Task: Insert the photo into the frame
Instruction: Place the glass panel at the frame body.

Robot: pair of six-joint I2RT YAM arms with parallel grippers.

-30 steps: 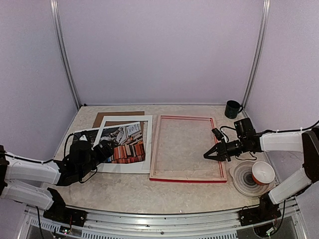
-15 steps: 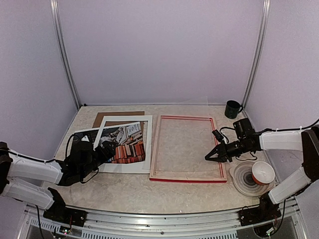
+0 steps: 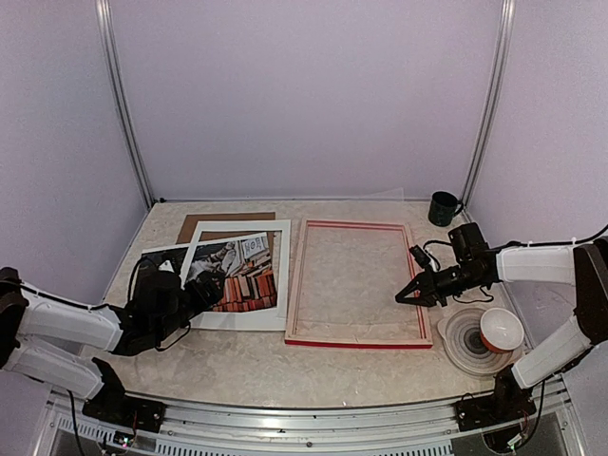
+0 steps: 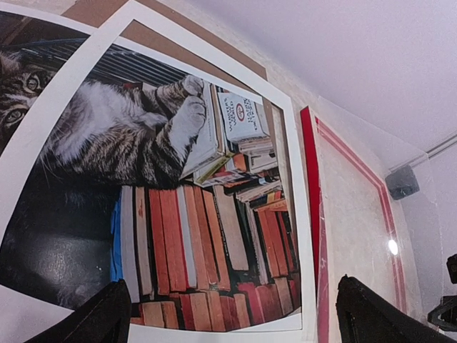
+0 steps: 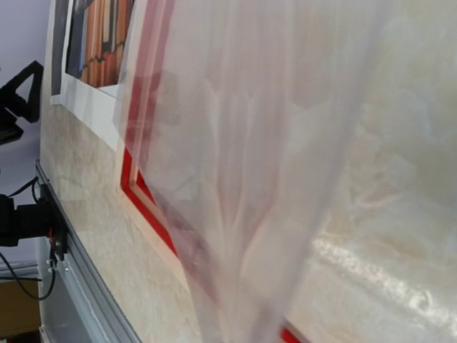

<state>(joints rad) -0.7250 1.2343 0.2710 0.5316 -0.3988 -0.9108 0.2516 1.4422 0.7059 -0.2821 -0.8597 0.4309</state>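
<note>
The photo, a tabby cat on stacked books, lies flat at the left under a white mat and shows through the mat's window. Its left part sticks out past the mat. In the left wrist view the photo fills the picture. My left gripper hovers open at the photo's near left corner, its dark fingertips wide apart over the print's bottom edge. The frame lies back-up in the middle, red edges showing. My right gripper is shut on a clear sheet above the frame's right rail.
A brown backing board lies behind the mat. A dark mug stands at the back right. A stack of plates with a red-and-white cup sits at the near right, close under my right arm.
My right gripper has drifted a little to the right with the clear sheet. My left arm has edged slightly to the right.
</note>
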